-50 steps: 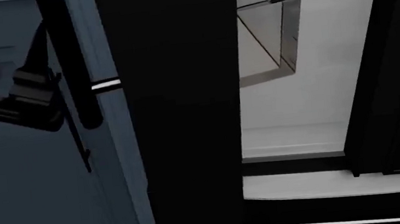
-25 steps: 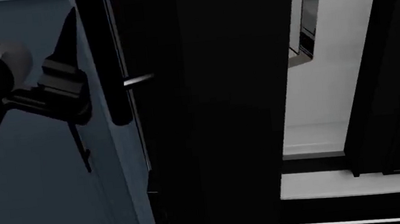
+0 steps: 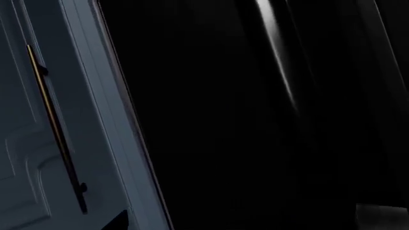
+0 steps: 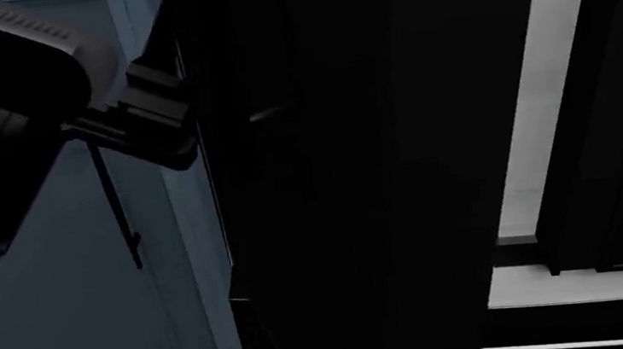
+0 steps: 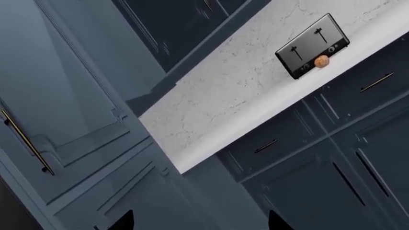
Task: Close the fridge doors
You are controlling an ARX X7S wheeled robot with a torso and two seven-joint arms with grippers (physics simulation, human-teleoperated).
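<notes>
Mostly black in the head view: the left fridge door [image 4: 325, 190] fills the middle, a glossy slab swung most of the way across the opening. Right fridge door [image 4: 614, 111] stands at the right edge, still open, its dark edge face toward the camera. Between the two doors only a narrow strip of the white fridge interior [image 4: 527, 102] shows, with a white ledge below it and a thin bright bar lower down.

Blue-grey cabinet panel [image 4: 83, 299] takes the left side, with a thin dark bar handle [image 4: 119, 210] running down it. Same panel in the left wrist view [image 3: 38, 143], handle [image 3: 57, 129] along it, and the black door [image 3: 268, 120] covering the rest of that frame with one faint light streak.

Left arm comes in from the upper left, and the left tool [image 4: 152, 125] sits right at the left door's outer edge, apparently touching it. Cannot tell how far its fingers are spread; they merge with the black door.

Right wrist view looks away from the fridge: white marbled bench [image 5: 255, 91] over dark cabinets, a black toaster [image 5: 313, 45] standing on it, and a small orange-brown round item [image 5: 321, 61] just in front of the toaster. Right tool [image 5: 198, 221]: only two dark tips show at the frame edge, set well apart, nothing between them.
</notes>
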